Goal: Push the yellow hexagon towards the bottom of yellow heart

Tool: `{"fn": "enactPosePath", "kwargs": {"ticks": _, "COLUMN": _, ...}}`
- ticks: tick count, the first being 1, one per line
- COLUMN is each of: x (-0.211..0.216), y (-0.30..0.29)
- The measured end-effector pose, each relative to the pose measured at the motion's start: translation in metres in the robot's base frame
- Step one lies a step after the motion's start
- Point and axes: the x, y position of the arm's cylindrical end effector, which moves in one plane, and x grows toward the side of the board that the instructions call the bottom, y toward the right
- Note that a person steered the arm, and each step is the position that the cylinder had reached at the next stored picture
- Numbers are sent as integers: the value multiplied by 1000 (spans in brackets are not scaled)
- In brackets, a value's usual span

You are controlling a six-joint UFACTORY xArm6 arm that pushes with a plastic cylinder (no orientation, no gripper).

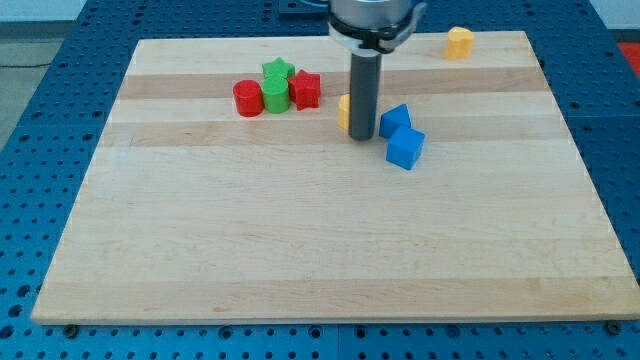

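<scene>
The tip (363, 137) is seen planted just at the view's right of the yellow hexagon (344, 112), which is largely hidden behind the rod; nothing is held, the rod having no jaws; the yellow heart (459, 43) lies well apart near the view's top right; most of the push is judged outstanding.

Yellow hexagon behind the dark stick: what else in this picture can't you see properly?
- Yellow hexagon block: mostly hidden by my dark rod; only a sliver shows on the rod's left, so its shape can't be confirmed.
- My tip: whether it touches that block is unclear.
- Arm above the rod: cut off by the view's top edge.
- Green blocks: red blocks crowd them, so where each one ends is unclear.
- Yellow heart block: too small to confirm the heart shape.
</scene>
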Motion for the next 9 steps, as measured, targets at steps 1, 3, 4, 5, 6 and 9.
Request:
{"fn": "enactPosePath", "kwargs": {"ticks": 1, "x": -1, "y": -27}}
{"fn": "enactPosePath", "kwargs": {"ticks": 3, "x": -36, "y": -2}}
{"fn": "enactPosePath", "kwargs": {"ticks": 4, "x": -54, "y": 26}}
{"fn": "enactPosePath", "kwargs": {"ticks": 5, "x": -62, "y": 21}}
{"fn": "enactPosePath", "kwargs": {"ticks": 6, "x": -73, "y": 14}}
{"fn": "enactPosePath", "kwargs": {"ticks": 9, "x": -110, "y": 95}}
